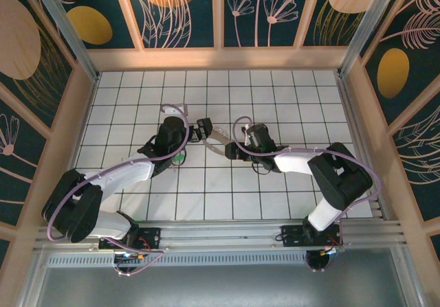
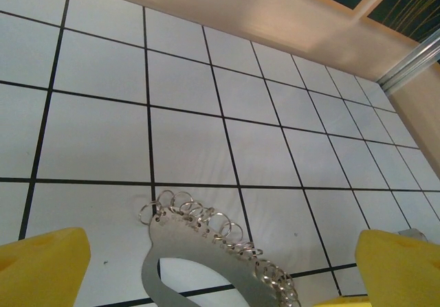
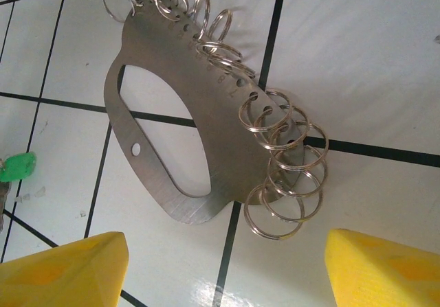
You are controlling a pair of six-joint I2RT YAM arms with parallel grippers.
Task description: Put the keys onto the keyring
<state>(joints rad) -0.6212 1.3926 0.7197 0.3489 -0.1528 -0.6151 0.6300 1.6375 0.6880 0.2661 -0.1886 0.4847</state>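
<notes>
The keyring is a flat silvery metal loop on the white tiles, between my two grippers. Its outer edge carries several small split rings. In the left wrist view the keyring lies low between my wide-apart yellow fingertips; the left gripper is open and touches nothing. The right gripper is open too, and the keyring lies just beyond its tips. The bright green head of one of the keys shows at the left edge, and also beside the left arm.
Wooden walls with metal posts enclose the tiled floor. A wooden ledge runs along the far side. Both arms reach in from the near edge and meet at the centre.
</notes>
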